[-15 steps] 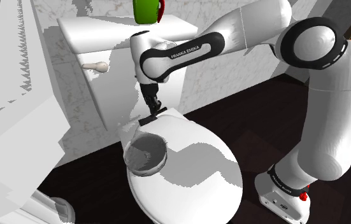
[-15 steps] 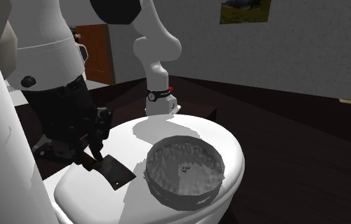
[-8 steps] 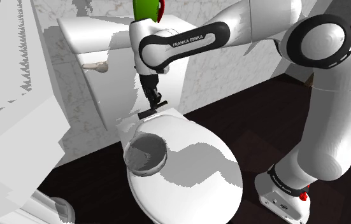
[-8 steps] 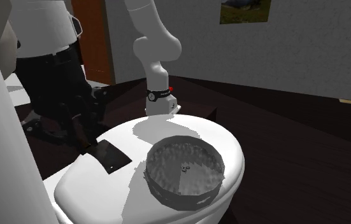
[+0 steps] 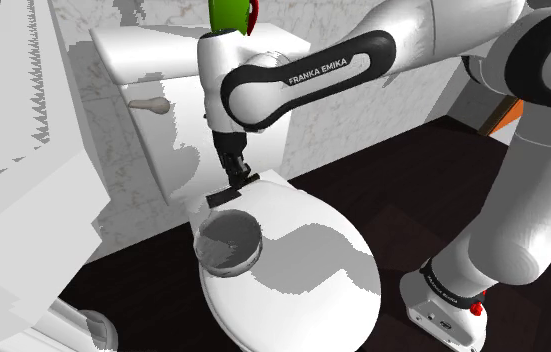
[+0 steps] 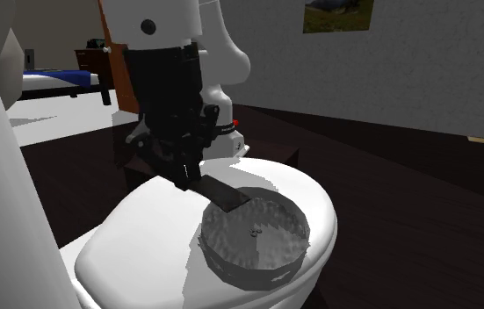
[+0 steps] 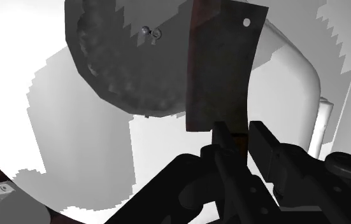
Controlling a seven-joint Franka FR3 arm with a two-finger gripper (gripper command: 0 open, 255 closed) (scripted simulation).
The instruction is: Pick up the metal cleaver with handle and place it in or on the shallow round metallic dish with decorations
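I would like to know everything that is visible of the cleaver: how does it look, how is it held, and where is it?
The dark, flat rectangular cleaver has a broad blade with a small round hole near one far corner and a brownish strip along one long edge. Its handle end is clasped by the black hand and mostly hidden. The blade points away from the hand, reaching over the rim of the grey round dish, above the white toilet lid. Whether it touches the dish is unclear.

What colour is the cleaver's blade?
The cleaver is dark grey, nearly black; the wrist view shows it best.
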